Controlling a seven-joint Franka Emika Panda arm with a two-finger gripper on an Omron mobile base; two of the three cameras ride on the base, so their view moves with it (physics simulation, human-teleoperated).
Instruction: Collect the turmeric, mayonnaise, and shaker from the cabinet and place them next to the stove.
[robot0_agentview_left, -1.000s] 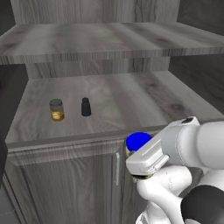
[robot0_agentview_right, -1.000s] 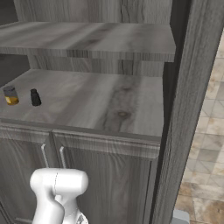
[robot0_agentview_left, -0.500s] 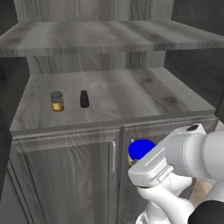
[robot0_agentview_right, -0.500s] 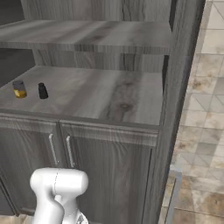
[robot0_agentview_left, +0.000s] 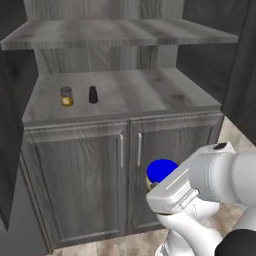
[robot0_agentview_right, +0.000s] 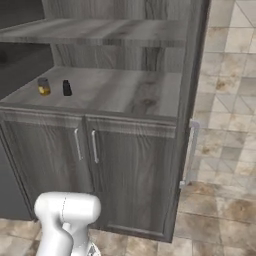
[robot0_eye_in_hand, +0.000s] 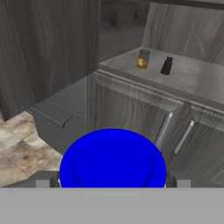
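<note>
Mayonnaise in hand, we've backed off the cabinet.
Gripper jaws clamped on mayonnaise; turmeric and shaker still on cabinet shelf.

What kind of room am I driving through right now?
Most likely a kitchen: a grey wood-grain cabinet with open shelves over two handled doors, a turmeric jar and black shaker on its shelf, and a stone-tiled floor.
</note>
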